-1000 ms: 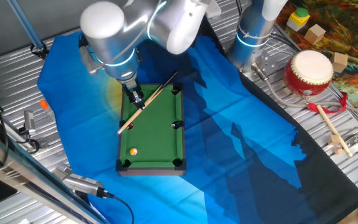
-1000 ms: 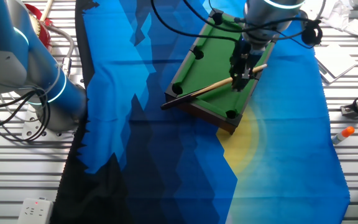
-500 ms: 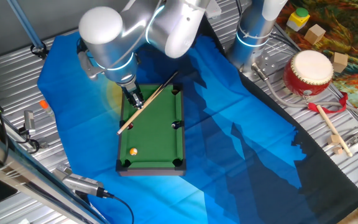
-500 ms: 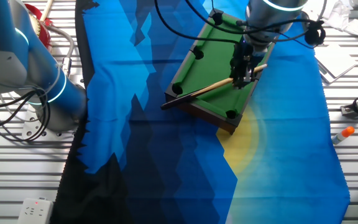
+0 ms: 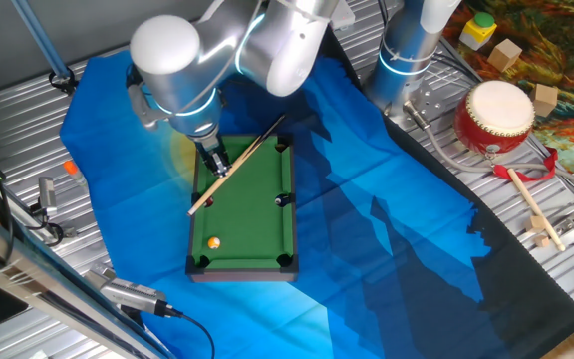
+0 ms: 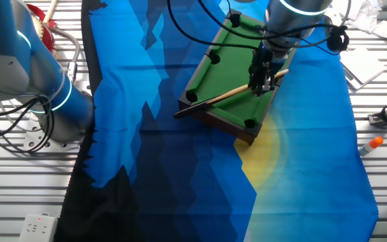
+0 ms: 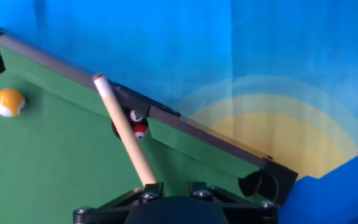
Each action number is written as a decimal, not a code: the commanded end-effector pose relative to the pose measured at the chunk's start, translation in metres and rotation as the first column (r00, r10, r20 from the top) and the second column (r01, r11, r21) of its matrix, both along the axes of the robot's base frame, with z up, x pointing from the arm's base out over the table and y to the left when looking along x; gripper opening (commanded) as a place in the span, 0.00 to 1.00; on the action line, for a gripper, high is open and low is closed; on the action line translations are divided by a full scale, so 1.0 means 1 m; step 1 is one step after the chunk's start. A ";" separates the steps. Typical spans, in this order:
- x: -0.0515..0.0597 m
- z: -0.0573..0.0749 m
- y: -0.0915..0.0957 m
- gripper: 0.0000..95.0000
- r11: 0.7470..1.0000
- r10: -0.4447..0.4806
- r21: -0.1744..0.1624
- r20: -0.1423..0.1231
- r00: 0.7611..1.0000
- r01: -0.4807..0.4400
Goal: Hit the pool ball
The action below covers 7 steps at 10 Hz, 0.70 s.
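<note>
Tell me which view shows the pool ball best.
Hand view: the pool ball is large and unobstructed on the felt, left of and slightly below the cue's tip. One fixed view shows it as a tiny orange dot; in the other fixed view I can't find it.

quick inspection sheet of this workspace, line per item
surface: blue cloth over a ribbed metal table.
job's things: orange ball on the green pool table, near one end; wooden cue lies slanted across the other end; a red ball sits at a side pocket.
clutter: red drum, drumstick, wooden blocks, an orange cap piece.
tool: tool shut on the cue, over the pool table.
cables: black cables loop above the table; more by the second arm's base.
surroundings: second arm, idle.
</note>
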<state>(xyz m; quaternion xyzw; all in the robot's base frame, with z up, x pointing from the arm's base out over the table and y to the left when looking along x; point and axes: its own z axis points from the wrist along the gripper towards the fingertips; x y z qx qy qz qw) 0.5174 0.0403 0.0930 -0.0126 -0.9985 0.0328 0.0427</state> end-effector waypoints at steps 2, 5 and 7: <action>-0.002 0.001 -0.001 0.40 0.995 -0.092 -0.027 0.020 0.996 0.092; -0.002 0.002 -0.001 0.40 0.997 -0.066 -0.026 0.024 0.997 0.067; -0.004 0.008 -0.001 0.20 0.998 -0.055 -0.024 0.024 0.998 0.055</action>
